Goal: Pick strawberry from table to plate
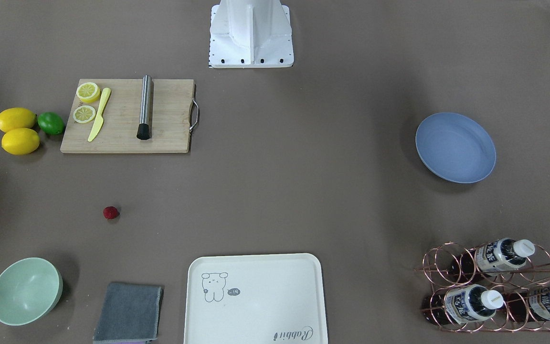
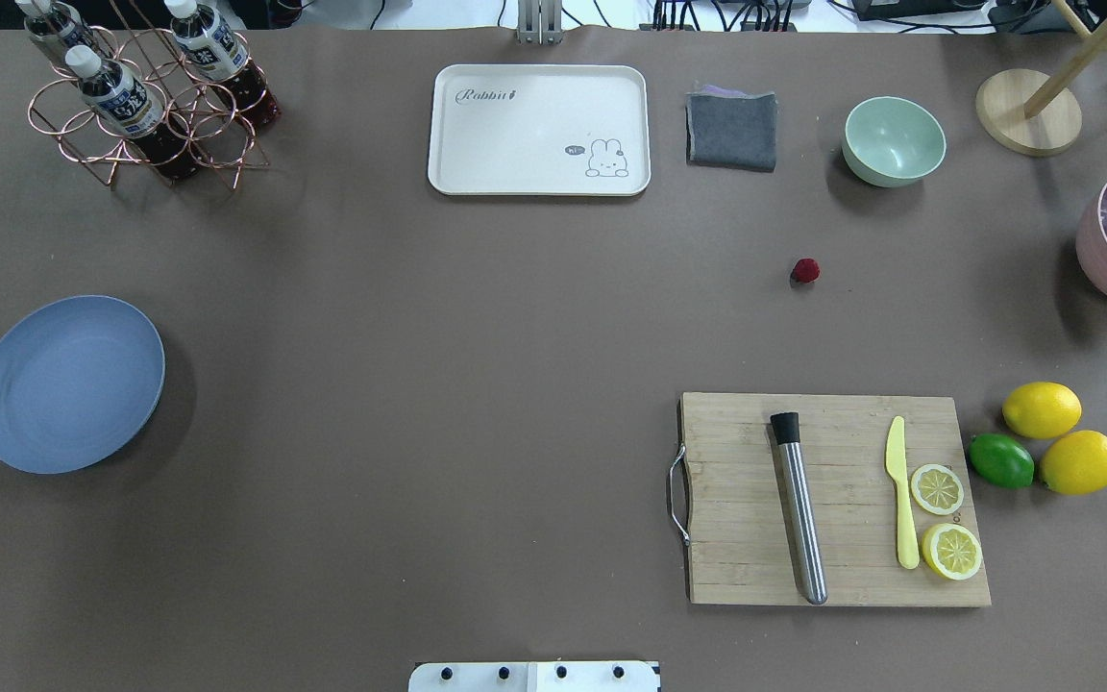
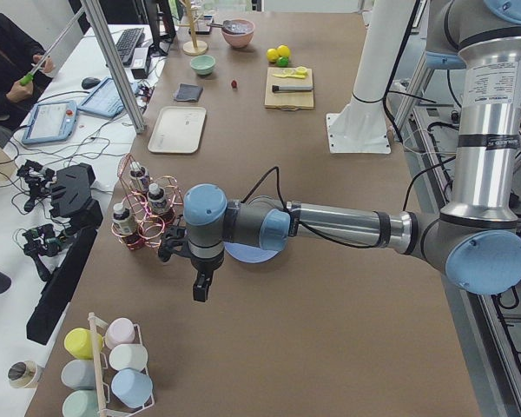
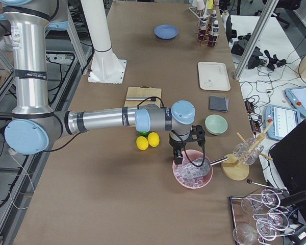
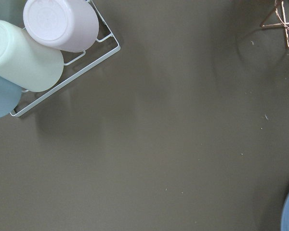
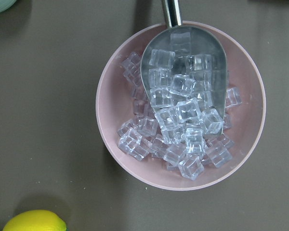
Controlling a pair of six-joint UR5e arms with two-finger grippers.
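Observation:
The strawberry (image 1: 111, 212) (image 2: 805, 271) is a small red berry lying alone on the bare brown table (image 2: 477, 317), between the mint-green bowl and the cutting board. The blue plate (image 1: 455, 147) (image 2: 68, 383) sits with nothing on it at the opposite end of the table. Neither gripper appears in the overhead or front views. In the exterior left view my left gripper (image 3: 202, 287) hangs over the table just beyond the plate's end; I cannot tell its state. My right gripper (image 4: 177, 157) hangs over the pink ice bowl in the exterior right view; I cannot tell its state either.
A wooden cutting board (image 2: 832, 498) carries a steel muddler, a yellow knife and lemon halves; two lemons and a lime (image 2: 1000, 459) lie beside it. A cream tray (image 2: 539, 130), grey cloth (image 2: 731, 130), green bowl (image 2: 893, 140), bottle rack (image 2: 145, 96) and pink ice bowl (image 6: 183, 106) line the edges.

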